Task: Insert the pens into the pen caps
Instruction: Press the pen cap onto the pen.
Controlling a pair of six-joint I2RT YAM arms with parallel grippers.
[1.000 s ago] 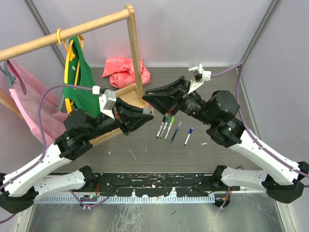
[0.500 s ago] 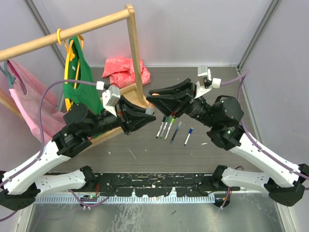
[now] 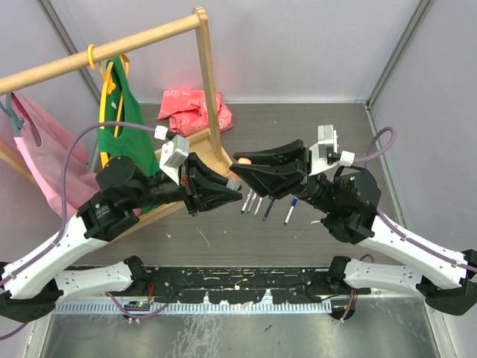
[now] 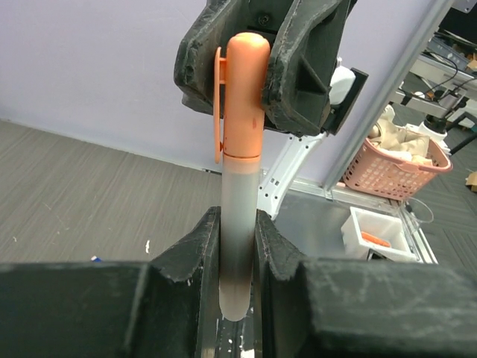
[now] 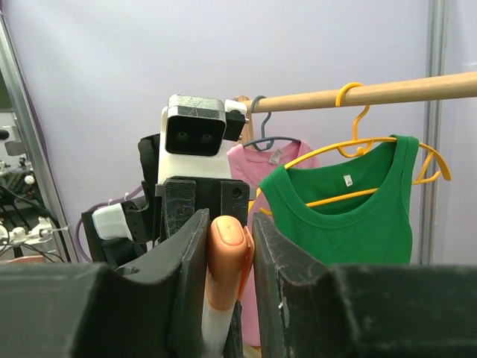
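The left tool is clenched on the lower barrel of a pale grey round plastic pen. The right tool is clamped on the orange plastic pen cap, the one with a side clip. Over the last second both tools have swung rightward and nearer, away from the wooden clothes rack, and closed the gap between them. Cap and pen now stand in one line, with the cap's mouth over the pen's tip. This pen looks capped or all but seated, perhaps needing a last push. The joined pair is held in the air above the grey counter, over the row of thin markers lying there.
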